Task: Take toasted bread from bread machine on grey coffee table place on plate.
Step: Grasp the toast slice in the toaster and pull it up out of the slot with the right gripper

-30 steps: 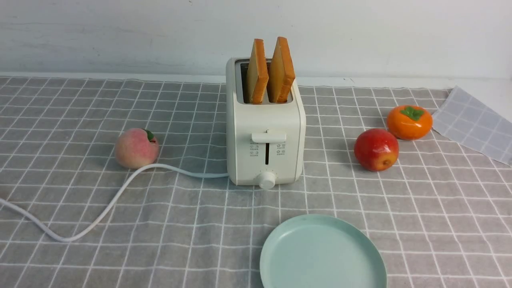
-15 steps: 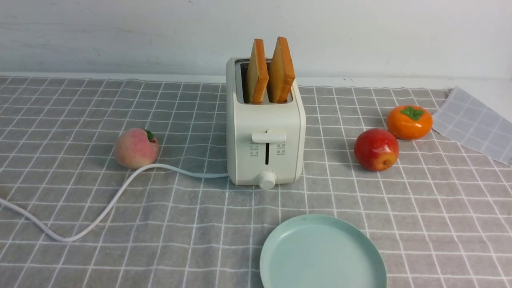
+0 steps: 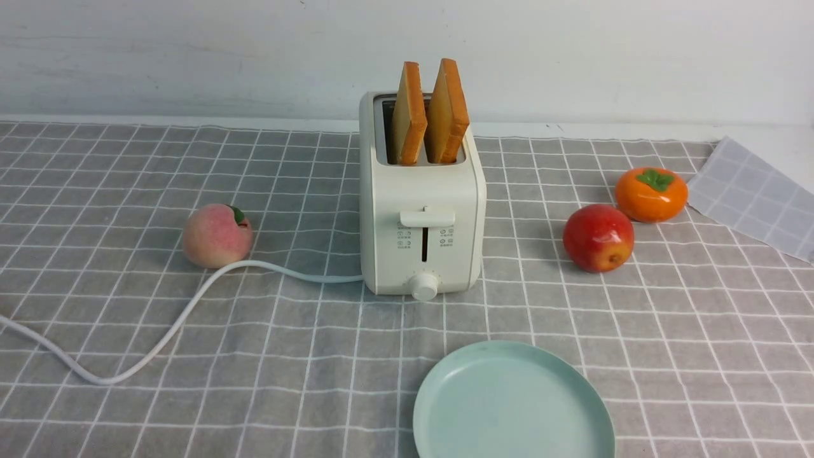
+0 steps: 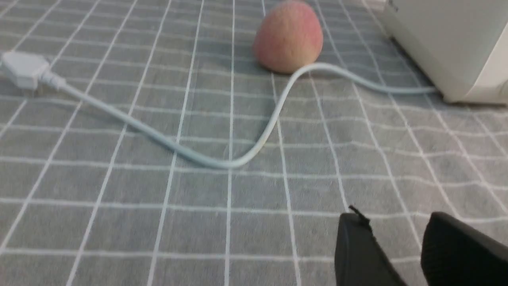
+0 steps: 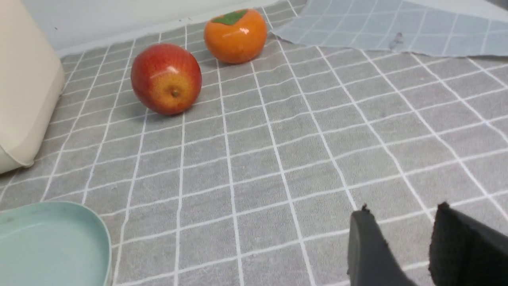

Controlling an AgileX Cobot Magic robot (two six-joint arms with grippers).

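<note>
Two slices of toasted bread (image 3: 430, 113) stand upright in the slots of the cream-white bread machine (image 3: 422, 210), at the middle of the grey coffee table (image 3: 127, 413). The mint-green plate (image 3: 512, 403) lies in front of it, empty, and its rim (image 5: 104, 234) shows in the right wrist view. Neither arm appears in the front view. My left gripper (image 4: 395, 218) hovers low over the cloth, open, nothing between its fingers; the bread machine's side (image 4: 448, 43) is ahead of it. My right gripper (image 5: 401, 212) is also open and empty, above the cloth beside the plate.
A peach (image 3: 217, 235) lies left of the bread machine, with the white cord (image 3: 159, 337) curling past it to a plug (image 4: 24, 69). A red apple (image 3: 598, 237) and an orange persimmon (image 3: 650, 193) lie to the right. A folded-over cloth corner (image 3: 757, 197) is at far right.
</note>
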